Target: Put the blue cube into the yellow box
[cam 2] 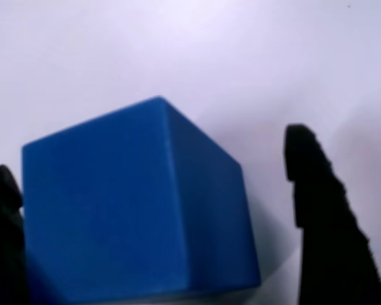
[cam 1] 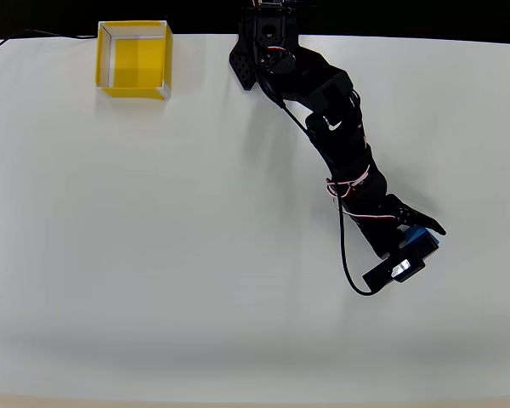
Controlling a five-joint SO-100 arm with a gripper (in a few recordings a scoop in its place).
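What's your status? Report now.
Gripper open, straddling blue cube, right finger clear of it. Yellow box far across table. Nothing in the way.

Bare lab-style test bench, plain white table (cam 1: 153, 255), black backdrop

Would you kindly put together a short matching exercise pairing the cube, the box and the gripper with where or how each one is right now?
Things:
1. cube
2. box
3. gripper

States:
A. open, with a gap showing beside the right finger in the wrist view
B. at the table's far left corner in the overhead view
C. between the fingers, on the table

Pairs: 1-C, 2-B, 3-A
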